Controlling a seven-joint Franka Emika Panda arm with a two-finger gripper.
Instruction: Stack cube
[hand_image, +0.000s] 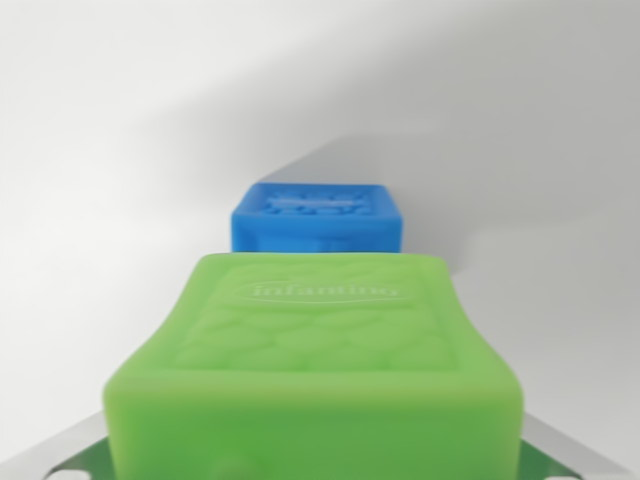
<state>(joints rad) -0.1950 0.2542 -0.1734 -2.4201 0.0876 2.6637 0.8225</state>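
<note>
I saw the green cube (318, 365) filling the near frame, the blue cube (318, 222) just beyond at twelve o'clock on the white desk (110, 150); both looked soft, light, grippy, best pinched on flat sides; whether my fingers held green, I couldn't tell.

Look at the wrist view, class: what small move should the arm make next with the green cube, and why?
Probably carry the green cube forward until it sits above the blue cube, then lower. The green cube fills the near foreground, apparently held, though the fingers are hidden; the blue cube rests farther off on the white surface, its top bare.
</note>
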